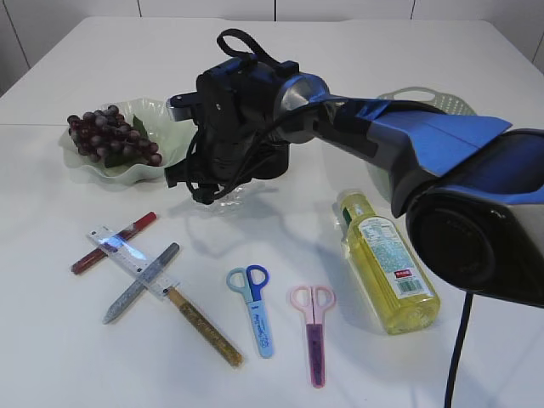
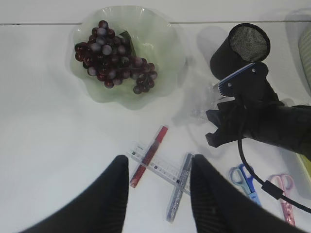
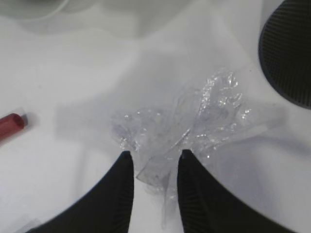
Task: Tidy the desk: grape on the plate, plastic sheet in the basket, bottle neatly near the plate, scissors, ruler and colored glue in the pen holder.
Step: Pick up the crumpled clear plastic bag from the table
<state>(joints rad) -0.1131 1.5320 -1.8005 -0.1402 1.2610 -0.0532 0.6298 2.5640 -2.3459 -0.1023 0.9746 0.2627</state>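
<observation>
The grape bunch (image 1: 110,134) lies on the green plate (image 1: 157,115). The crumpled clear plastic sheet (image 3: 194,121) lies on the table beside the black pen holder (image 3: 289,48). My right gripper (image 3: 155,155) is open, low over the sheet, with the sheet's near edge between its fingertips. It also shows in the exterior view (image 1: 208,189). My left gripper (image 2: 158,167) is open and empty, high above the ruler (image 2: 160,167). The yellow bottle (image 1: 387,259) lies on its side at the right. The blue scissors (image 1: 252,306), pink scissors (image 1: 313,327), and the red (image 1: 115,242), silver (image 1: 140,283) and gold (image 1: 204,327) glue sticks lie at the front.
The light green basket (image 1: 425,98) stands at the back right, partly hidden by my right arm. The pen holder (image 1: 272,161) stands just behind the right gripper. The ruler (image 1: 132,259) lies across the red and silver glue sticks.
</observation>
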